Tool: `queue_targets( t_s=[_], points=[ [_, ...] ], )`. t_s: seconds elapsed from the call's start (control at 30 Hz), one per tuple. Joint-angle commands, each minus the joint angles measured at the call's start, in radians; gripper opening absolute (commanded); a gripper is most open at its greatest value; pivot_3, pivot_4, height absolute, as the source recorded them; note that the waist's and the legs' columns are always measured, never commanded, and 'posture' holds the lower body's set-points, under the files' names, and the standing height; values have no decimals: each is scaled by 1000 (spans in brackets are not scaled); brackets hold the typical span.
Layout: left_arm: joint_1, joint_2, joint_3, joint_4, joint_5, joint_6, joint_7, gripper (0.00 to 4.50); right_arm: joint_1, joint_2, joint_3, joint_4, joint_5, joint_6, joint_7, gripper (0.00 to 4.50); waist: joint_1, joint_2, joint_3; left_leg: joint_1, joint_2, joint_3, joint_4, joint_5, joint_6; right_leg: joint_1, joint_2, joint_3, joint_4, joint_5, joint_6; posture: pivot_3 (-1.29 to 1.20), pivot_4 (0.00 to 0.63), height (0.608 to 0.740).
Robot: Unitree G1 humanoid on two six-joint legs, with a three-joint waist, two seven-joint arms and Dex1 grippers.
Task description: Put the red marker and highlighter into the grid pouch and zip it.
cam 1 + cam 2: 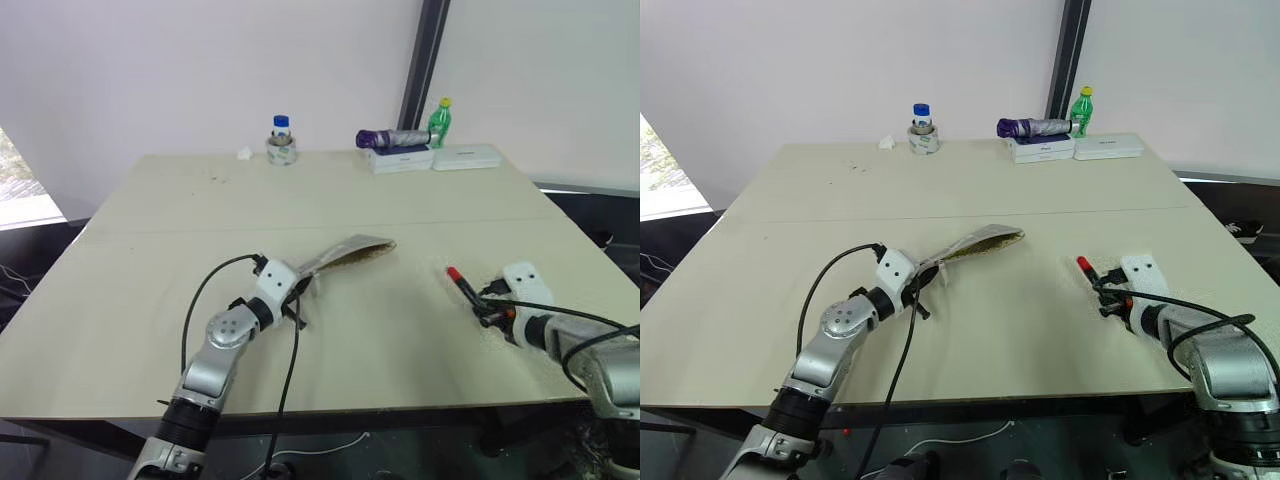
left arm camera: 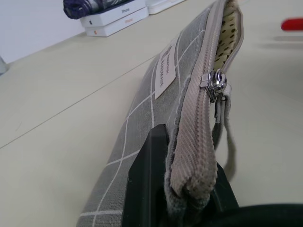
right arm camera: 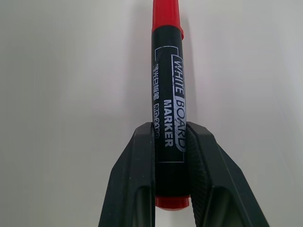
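The grid pouch [image 1: 350, 255] is grey with white lines and is held up off the table by its near end. My left gripper [image 1: 296, 298] is shut on that end. In the left wrist view the pouch [image 2: 156, 85] runs away from the fingers [image 2: 147, 179]. Its zipper pull [image 2: 215, 85] sits partway along, and beyond it the mouth gapes on a dotted lining. At the right, my right gripper [image 1: 486, 303] is shut on the red marker [image 1: 458, 280]. In the right wrist view both fingers [image 3: 137, 175] press the marker's black barrel [image 3: 168, 94]. The highlighter is out of view.
Along the table's far edge stand a small blue-capped bottle [image 1: 282, 140], a purple folded umbrella [image 1: 392, 138] on white boxes [image 1: 400, 160], a green bottle [image 1: 440, 120] and another white box [image 1: 466, 157]. The table's front edge [image 1: 330, 410] lies close under both arms.
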Motion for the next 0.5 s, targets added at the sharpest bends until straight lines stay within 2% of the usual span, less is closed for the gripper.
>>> queue_targets(
  t_s=[0.03,0.17,0.5],
  points=[
    [-9,2,5,-39,-20,-16,-11,0,-7,-84,33,-175,20,-121,129,349,-1,0,0,0,0,0,0,0,0,0,0,0,0,0,0,0,150,740],
    [-14,2,1,-35,-20,-25,-22,0,-32,-133,65,-257,52,-133,201,349,1,-1,0,0,0,0,1,0,0,1,0,-1,-1,0,0,0,150,740],
    [-9,22,-31,-48,6,-68,-45,0,-86,-137,165,-210,-15,-140,189,349,3,-1,0,0,1,-1,1,0,0,1,-1,-1,-1,0,0,0,150,740]
  ],
)
